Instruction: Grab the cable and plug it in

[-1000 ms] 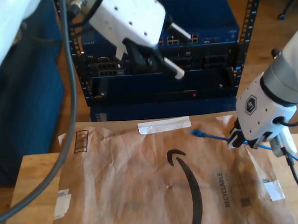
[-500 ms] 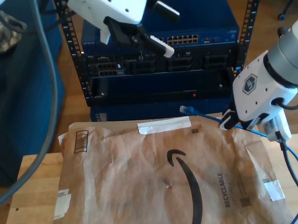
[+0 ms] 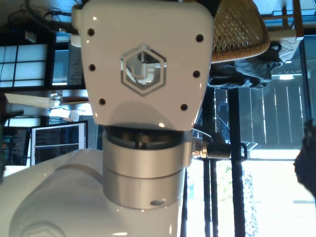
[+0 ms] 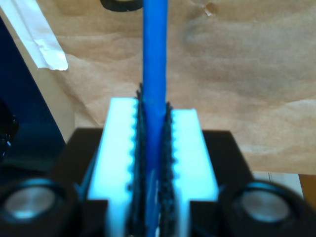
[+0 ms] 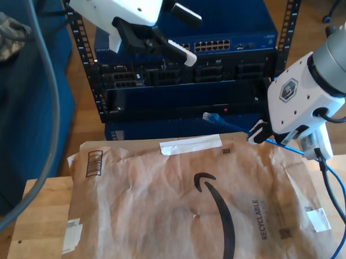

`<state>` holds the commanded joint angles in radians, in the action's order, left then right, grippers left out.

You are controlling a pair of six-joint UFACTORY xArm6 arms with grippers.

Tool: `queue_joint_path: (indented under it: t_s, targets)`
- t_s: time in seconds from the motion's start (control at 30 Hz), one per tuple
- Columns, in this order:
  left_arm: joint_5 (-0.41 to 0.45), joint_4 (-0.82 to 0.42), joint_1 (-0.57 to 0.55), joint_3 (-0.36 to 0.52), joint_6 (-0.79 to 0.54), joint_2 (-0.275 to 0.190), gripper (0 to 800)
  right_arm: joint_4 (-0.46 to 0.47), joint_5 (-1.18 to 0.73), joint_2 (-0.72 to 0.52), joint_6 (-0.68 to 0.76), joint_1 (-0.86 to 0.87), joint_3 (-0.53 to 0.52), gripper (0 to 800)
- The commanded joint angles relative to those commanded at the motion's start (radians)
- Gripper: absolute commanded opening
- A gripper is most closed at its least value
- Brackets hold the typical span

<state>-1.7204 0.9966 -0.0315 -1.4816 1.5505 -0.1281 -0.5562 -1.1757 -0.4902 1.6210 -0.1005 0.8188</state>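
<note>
- Reading the brown paper mailer point(image 5: 183, 210) first: it carries a black curved arrow logo, the word "RECYCLABLE" printed sideways, and a white tape strip point(image 5: 190, 145) near its far edge.
- The blue equipment rack point(image 5: 216, 75) holds stacked switch units with rows of ports; a small red light shows low on its front.
- The cable point(image 5: 237, 128) is thin and bright blue, pinched between the toothed pads point(image 4: 123, 148) of the robot's second gripper point(image 5: 258, 135); its blue plug point(image 5: 210, 117) juts out beyond the fingertips toward the rack, above the mailer's edge.
- The first gripper is open and empty; its wrist view shows a white housing point(image 3: 143, 64) with a hexagonal emblem.
</note>
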Motion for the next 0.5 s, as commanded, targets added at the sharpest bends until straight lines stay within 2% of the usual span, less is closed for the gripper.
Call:
queue_joint_path:
  t_s: [0.17,0.33,0.5]
  targets:
    - [0.000,0.005,0.002,0.000,0.000,0.000,800,-0.046,-0.063,0.000,-0.002,0.061,0.008,11]
    - [0.000,0.009,0.015,0.000,0.000,0.000,800,-0.052,-0.140,0.003,-0.003,0.106,0.034,11]
    - [-0.005,0.009,0.018,0.000,-0.002,0.002,800,-0.132,-0.253,0.003,-0.006,0.169,0.081,10]
